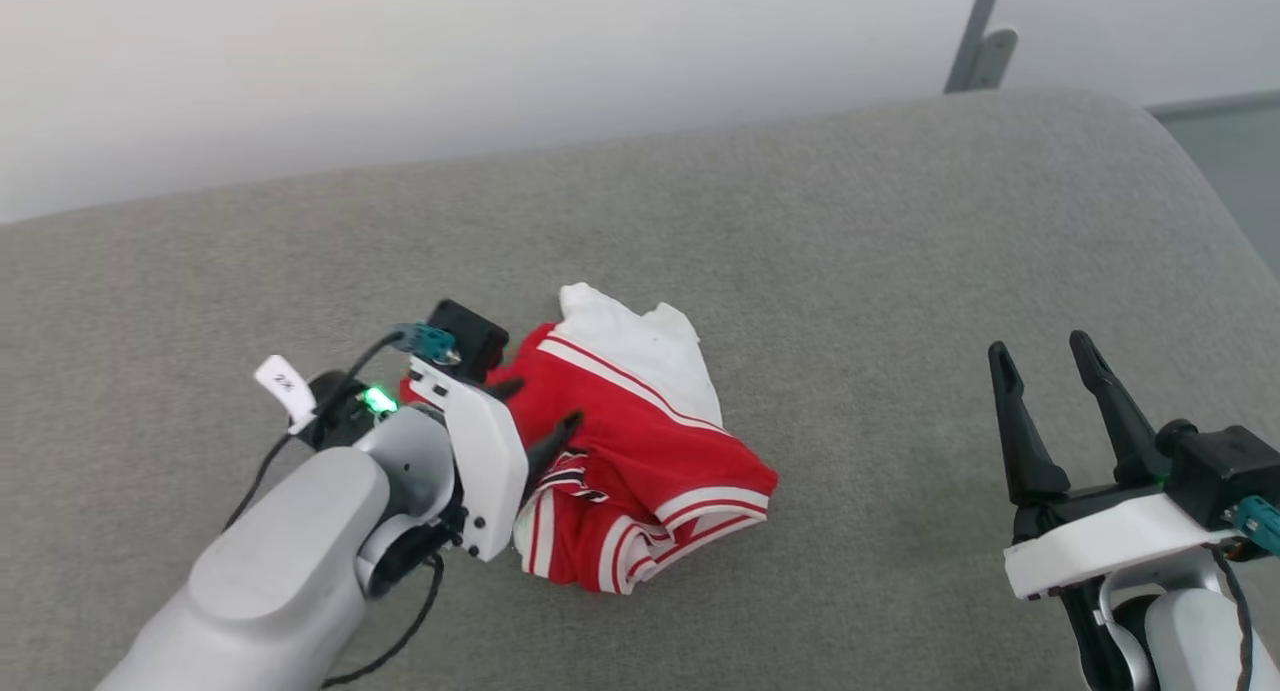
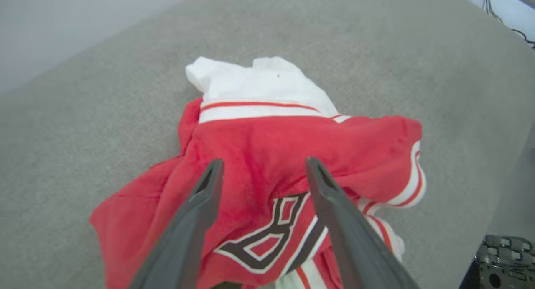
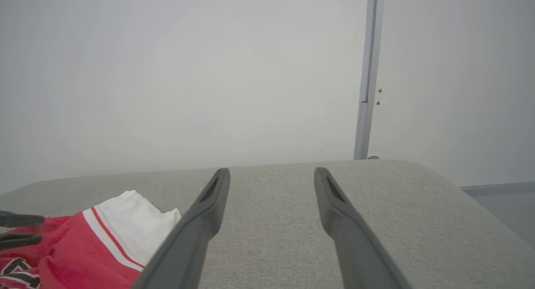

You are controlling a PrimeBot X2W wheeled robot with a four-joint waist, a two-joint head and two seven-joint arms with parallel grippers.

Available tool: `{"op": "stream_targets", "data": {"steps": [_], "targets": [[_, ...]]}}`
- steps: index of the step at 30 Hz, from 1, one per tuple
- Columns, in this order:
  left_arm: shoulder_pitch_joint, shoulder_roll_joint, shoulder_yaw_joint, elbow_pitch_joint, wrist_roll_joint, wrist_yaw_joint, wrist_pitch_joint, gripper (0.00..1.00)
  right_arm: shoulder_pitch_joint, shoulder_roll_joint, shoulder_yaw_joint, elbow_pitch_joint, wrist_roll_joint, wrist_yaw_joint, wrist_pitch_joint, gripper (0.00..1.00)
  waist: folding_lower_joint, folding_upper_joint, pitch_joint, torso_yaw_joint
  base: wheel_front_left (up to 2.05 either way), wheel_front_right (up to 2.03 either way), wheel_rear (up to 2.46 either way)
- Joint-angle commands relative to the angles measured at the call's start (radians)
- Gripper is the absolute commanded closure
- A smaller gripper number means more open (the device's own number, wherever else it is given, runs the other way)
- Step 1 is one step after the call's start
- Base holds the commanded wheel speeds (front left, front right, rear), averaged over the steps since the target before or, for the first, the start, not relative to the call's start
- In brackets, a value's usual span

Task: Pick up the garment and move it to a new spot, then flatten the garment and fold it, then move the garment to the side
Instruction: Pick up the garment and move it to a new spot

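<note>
Black "8" on the garment

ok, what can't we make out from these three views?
- Contact: in the left wrist view the left gripper is open over the garment; whether its tips touch the fabric cannot be told.
- Lettering: folds and the fingers hide all but one 8-like figure.
- Garment's near-left edge: head view, hidden by the left forearm.
- Dark part: left wrist view, cut off by the bottom-right corner; unidentifiable.
</note>
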Motion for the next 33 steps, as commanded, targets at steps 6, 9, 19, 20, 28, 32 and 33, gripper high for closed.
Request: {"op": "stream_targets", "data": {"steps": [6,9,19,20,28,32,33], "targets": [[0.056,0.046,0.061,-0.085,-0.017,0.02,-0.143,0.0,0.028,-0.012,-0.005,0.012,0.02,0.0,-0.018,0.0,0.0,0.0,-0.051,0.054,0.0,0.0,0.0],[0.102,0.075,0.098,-0.129,-0.017,0.044,-0.234,0.0,0.035,-0.018,-0.008,0.019,0.024,0.0,-0.022,0.0,0.0,0.0,-0.066,0.071,0.0,0.0,0.0],[0.31,0.166,0.217,-0.247,-0.022,0.128,-0.517,0.0,0.065,-0.031,-0.022,0.044,0.03,0.0,-0.038,0.0,0.0,0.0,-0.094,0.121,0.0,0.0,0.0],[0.33,0.17,0.233,-0.254,-0.024,0.14,-0.536,0.0,0.065,-0.032,-0.022,0.046,0.03,0.0,-0.039,0.0,0.0,0.0,-0.095,0.125,0.0,0.0,0.0],[0.489,0.192,0.369,-0.323,-0.014,0.187,-0.583,0.0,0.077,-0.04,-0.031,0.058,0.032,0.0,-0.047,0.0,0.0,0.0,-0.105,0.154,0.0,0.0,0.0],[0.582,0.165,0.482,-0.387,0.018,0.196,-0.584,0.0,0.085,-0.041,-0.039,0.058,0.033,0.0,-0.051,0.0,0.0,0.0,-0.108,0.165,0.0,0.0,0.0],[0.606,0.157,0.513,-0.4,0.03,0.193,-0.584,0.0,0.087,-0.041,-0.039,0.058,0.032,0.0,-0.052,0.0,0.0,0.0,-0.108,0.167,0.0,0.0,0.0]]}}
